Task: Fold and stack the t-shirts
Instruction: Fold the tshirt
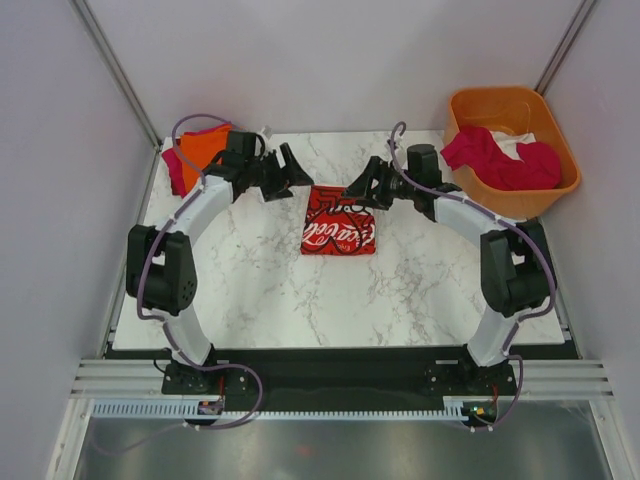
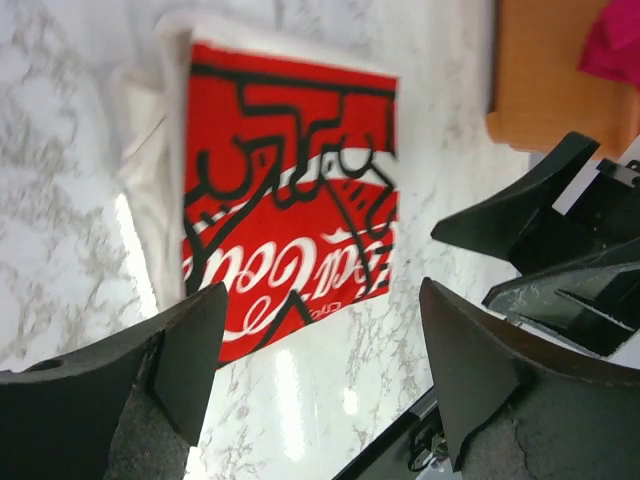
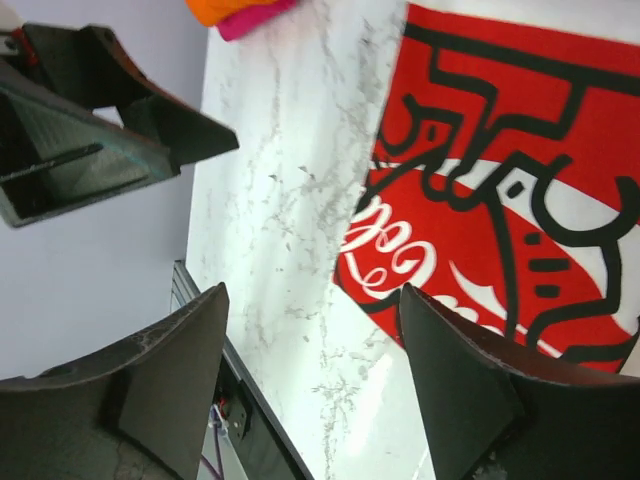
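A folded white t-shirt with a red logo panel (image 1: 338, 222) lies flat on the marble table at mid-back. It also shows in the left wrist view (image 2: 290, 200) and the right wrist view (image 3: 500, 190). My left gripper (image 1: 290, 170) hovers just left of its far edge, open and empty (image 2: 320, 300). My right gripper (image 1: 362, 188) hovers at its far right corner, open and empty (image 3: 315, 300). Folded orange and magenta-red t-shirts (image 1: 195, 152) lie at the back left corner. A magenta-red t-shirt (image 1: 500, 160) and a white one (image 1: 512, 145) lie crumpled in the tub.
The rigid orange plastic tub (image 1: 495, 92) stands on the table's back right corner; its side shows in the left wrist view (image 2: 540, 80). The marble table (image 1: 250, 270) ends in a black rail at the near edge. Grey walls enclose the sides.
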